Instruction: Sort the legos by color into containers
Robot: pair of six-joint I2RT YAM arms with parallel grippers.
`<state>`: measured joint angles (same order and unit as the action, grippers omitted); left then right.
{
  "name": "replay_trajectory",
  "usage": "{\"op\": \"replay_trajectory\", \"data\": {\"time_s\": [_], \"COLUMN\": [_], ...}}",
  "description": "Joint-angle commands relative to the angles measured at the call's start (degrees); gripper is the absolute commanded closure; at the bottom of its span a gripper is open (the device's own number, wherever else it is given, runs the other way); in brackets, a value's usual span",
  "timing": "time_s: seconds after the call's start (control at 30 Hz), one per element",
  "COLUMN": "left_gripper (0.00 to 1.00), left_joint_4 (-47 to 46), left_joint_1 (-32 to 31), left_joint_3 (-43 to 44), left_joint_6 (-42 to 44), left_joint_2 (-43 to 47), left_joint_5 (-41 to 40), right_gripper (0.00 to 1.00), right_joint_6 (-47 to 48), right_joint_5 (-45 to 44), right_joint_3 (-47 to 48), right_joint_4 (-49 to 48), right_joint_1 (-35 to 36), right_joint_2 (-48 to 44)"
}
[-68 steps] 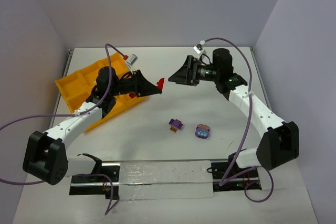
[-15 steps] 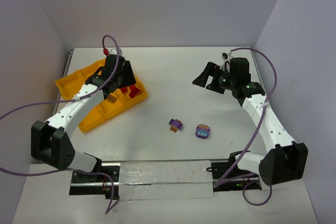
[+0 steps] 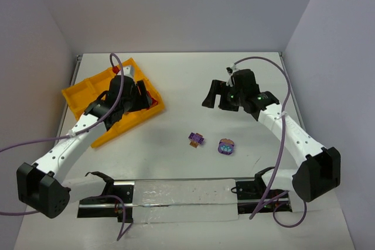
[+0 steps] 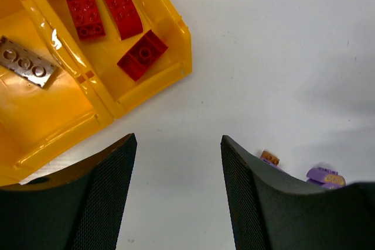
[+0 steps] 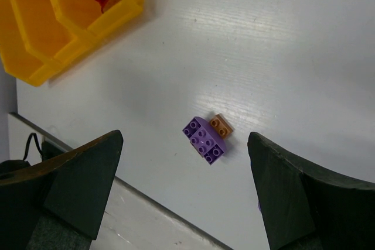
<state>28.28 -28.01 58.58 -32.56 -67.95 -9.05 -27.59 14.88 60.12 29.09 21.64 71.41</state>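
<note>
The yellow-orange tray of containers (image 3: pixel 79 95) lies at the left rear. Three red legos (image 4: pixel 122 13) rest in its corner cell (image 4: pixel 170 39), seen as a red speck (image 3: pixel 154 102) from above. My left gripper (image 3: pixel 146 99) hovers at that corner, open and empty (image 4: pixel 179 141) over bare table. A purple lego with an orange bit (image 3: pixel 196 139) and a purple one with light blue (image 3: pixel 225 147) lie mid-table. My right gripper (image 3: pixel 212 101) hangs open above them, with the purple-orange lego (image 5: pixel 206 137) showing between its wide jaws (image 5: pixel 184 139).
A grey-brown flat brick (image 4: pixel 23 62) lies in the cell beside the red ones. A shiny strip (image 3: pixel 181 194) runs along the near edge between the arm bases. Walls close in the table at the back and on both sides.
The left gripper carried a red brick from mid-table to the tray, let it go there, and now stands open beside the corner. The right gripper swung right and down towards the purple legos.
</note>
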Motion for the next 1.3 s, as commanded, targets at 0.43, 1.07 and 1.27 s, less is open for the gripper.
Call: {"op": "replay_trajectory", "data": {"time_s": [0.43,1.07,1.27], "left_gripper": [0.31,0.13,0.10], "left_joint_4": [1.6,0.5,-3.4], "left_joint_1": [-1.8,-15.8,-21.6], "left_joint_3": [-4.2,2.5,1.8], "left_joint_6": [1.3,2.9,1.1], "left_joint_2": [6.1,-5.1,-9.0], "left_joint_5": [4.9,3.3,6.5], "right_gripper": [0.05,0.04,0.03], "right_joint_6": [-1.3,-1.3,-1.1], "right_joint_5": [-6.9,-9.7,-9.0], "right_joint_3": [3.8,0.4,-2.3], "right_joint_4": [1.1,1.8,2.3], "right_joint_1": [3.8,3.8,0.9], "right_joint_2": [1.0,-2.2,-5.5]}}
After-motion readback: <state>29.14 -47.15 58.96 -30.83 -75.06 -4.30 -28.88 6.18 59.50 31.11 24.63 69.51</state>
